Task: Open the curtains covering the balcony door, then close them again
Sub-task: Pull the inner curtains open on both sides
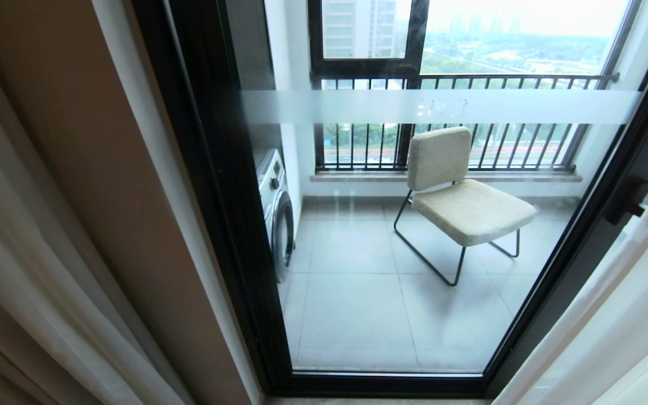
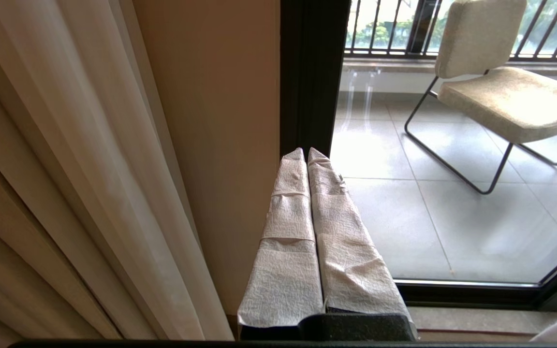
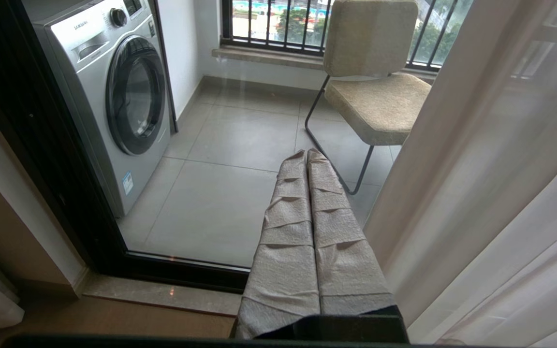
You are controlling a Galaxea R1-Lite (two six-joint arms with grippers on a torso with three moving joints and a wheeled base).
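Curtains (image 1: 26, 270) parted off the balcony door (image 1: 414, 236) — both grippers' fingers (image 2: 302, 232) (image 3: 307, 227) pressed together, empty

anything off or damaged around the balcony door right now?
Nothing stands out. The curtains hang pulled aside at both edges, leaving the balcony door glass uncovered and intact. Behind it the chair and washing machine stand upright on dry tiles. The left gripper and right gripper are shut, holding nothing.
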